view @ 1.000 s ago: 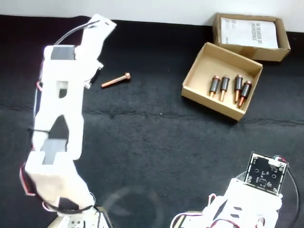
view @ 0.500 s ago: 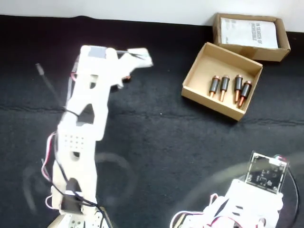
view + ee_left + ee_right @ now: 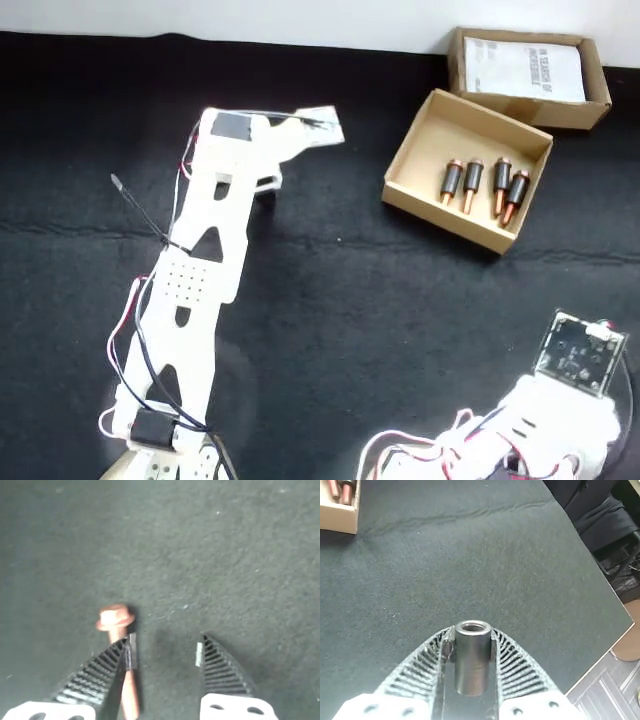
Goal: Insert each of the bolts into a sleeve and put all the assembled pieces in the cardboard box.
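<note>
Left arm: stretched out over the far left of the table (image 3: 350, 320). Left pincer (image 3: 166, 640) stands apart, nothing in it, tips low over the cloth.

Bolt (image 3: 115, 617): loose on the table, right at this pincer. Long axis runs about the same way as the fingers, with the hex head out past one fingertip and the shank going back under that finger (image 3: 107, 667). So the bolt sits off to one side of the gap, not in it. Cannot tell whether finger and shank touch. Judgement: the pincer needs a small sideways shift toward the bolt before closing, otherwise it closes on nothing.

Cardboard box (image 3: 440, 208): far right of centre, well apart from the bolt. Four assembled pieces (image 3: 471, 185) lie side by side inside.

Right arm: near right edge, well apart from both bolt and box. Right pincer (image 3: 471, 636) is clamped on a sleeve (image 3: 471, 665), bore end pointing outward. The left arm is by far the nearer to the bolt.
</note>
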